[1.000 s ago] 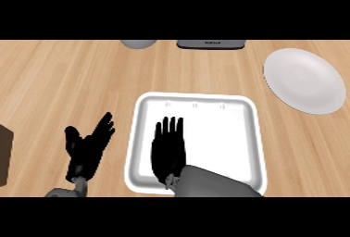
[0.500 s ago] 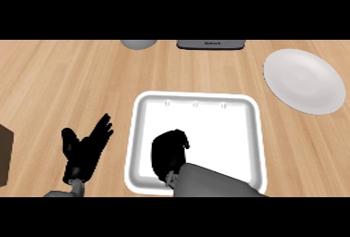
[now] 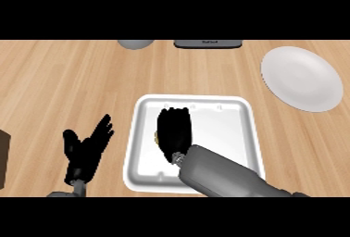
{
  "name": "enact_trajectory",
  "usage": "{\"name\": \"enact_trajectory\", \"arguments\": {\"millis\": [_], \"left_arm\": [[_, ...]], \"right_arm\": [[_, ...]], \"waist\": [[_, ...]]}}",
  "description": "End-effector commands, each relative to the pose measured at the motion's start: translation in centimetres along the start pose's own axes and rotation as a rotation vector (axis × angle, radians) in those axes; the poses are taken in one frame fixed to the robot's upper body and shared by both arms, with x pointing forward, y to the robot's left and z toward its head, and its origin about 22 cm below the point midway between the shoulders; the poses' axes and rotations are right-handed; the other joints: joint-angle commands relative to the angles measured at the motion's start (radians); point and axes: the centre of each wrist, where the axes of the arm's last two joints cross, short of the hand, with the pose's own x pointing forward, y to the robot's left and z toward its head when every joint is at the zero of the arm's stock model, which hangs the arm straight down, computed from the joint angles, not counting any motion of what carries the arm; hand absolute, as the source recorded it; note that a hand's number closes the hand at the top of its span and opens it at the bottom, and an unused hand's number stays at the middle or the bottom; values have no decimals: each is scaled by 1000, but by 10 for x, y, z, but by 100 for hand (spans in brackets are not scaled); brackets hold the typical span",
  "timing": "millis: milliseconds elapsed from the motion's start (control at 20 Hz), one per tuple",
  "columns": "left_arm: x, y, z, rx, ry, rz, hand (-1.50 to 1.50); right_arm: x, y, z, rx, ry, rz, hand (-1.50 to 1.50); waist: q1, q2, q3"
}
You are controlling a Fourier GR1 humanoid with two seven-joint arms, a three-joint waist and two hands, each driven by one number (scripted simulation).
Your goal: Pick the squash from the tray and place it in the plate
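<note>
the counter (image 3: 82,83) looks like pale wood with fine grain, matt. the tray (image 3: 236,139) is smooth white, faintly glossy, like plastic. the plate (image 3: 304,78), far right, is smooth matt white. the forearm (image 3: 222,178) is smooth grey.

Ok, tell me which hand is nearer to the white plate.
Right. The right hand is over the tray, down-left of the plate with bare counter between. The left hand rests open left of the tray, farther off.
</note>
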Motion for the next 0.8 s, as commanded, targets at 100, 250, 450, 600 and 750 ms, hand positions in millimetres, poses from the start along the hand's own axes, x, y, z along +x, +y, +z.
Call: {"name": "enact_trajectory", "arguments": {"millis": [100, 250, 450, 600, 750], "left_arm": [[3, 8, -1, 15, 1, 12, 0], [8, 2, 3, 5, -12, -3, 0], [9, 14, 1, 3, -5, -2, 0], [-4, 12, 10, 9, 7, -16, 0], [1, 13, 5, 15, -9, -10, 0]], "right_arm": [[-47, -44, -46, -289, 296, -475, 150], [-67, -33, -58, -437, 374, -505, 150], [-85, -43, -70, -575, 467, -638, 150], [-107, -44, -77, -664, 537, -738, 150], [-123, -39, -78, -707, 608, -792, 150]], "waist": [[-7, 5, 2], [5, -1, 0], [2, 0, -1], [2, -2, -1], [-5, -4, -2]]}}
